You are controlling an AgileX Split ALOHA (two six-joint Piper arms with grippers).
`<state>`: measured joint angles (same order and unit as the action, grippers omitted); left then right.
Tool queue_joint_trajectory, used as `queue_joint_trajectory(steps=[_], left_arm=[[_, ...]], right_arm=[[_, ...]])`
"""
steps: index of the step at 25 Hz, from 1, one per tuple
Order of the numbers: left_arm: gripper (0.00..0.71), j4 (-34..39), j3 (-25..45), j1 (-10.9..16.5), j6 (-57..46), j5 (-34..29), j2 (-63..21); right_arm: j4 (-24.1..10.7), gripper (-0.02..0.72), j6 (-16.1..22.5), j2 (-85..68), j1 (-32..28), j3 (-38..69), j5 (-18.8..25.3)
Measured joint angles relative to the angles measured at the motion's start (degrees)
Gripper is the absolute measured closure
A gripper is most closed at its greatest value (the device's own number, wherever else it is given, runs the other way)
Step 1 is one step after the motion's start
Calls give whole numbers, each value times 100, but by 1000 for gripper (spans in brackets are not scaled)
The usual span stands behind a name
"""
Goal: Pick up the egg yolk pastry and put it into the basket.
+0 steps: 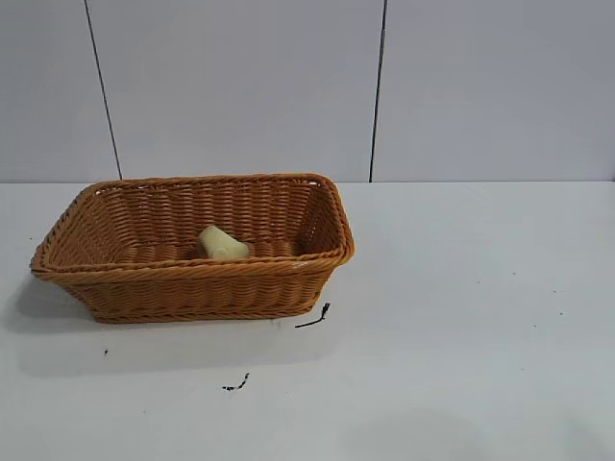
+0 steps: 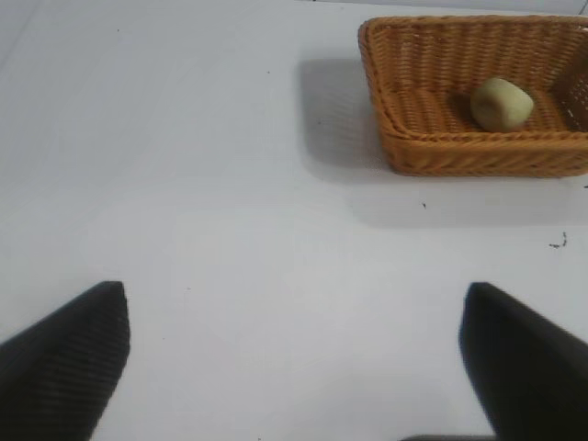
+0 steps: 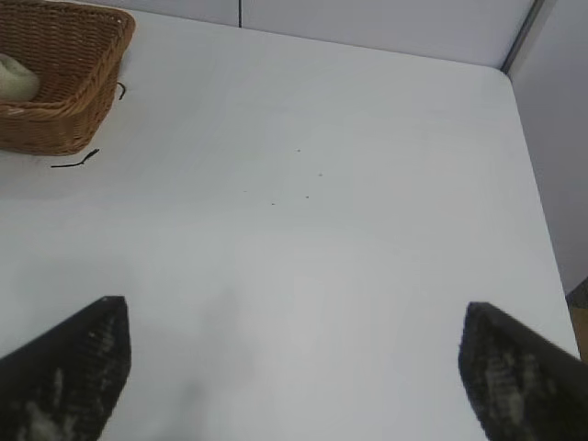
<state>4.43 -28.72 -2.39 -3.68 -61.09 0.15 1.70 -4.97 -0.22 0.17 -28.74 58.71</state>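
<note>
The pale yellow egg yolk pastry (image 1: 223, 243) lies inside the orange-brown wicker basket (image 1: 192, 272) at the table's left. It also shows in the left wrist view (image 2: 501, 103) within the basket (image 2: 459, 152), and partly in the right wrist view (image 3: 16, 79) within the basket (image 3: 83, 78). Neither arm appears in the exterior view. My left gripper (image 2: 294, 317) is open and empty over bare table, well away from the basket. My right gripper (image 3: 294, 322) is open and empty over bare table, far from the basket.
Two short black squiggly marks lie on the white table in front of the basket (image 1: 313, 317) (image 1: 236, 384). The table's right edge (image 3: 537, 184) meets a grey wall. White panelled wall stands behind the table.
</note>
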Motion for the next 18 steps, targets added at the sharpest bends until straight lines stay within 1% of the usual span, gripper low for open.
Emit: queue_joint_trajectory(steps=[18], left_arm=[[14,0,0,0,0,0,0]], right_arm=[[-51,31,19,0,-7,0,0]])
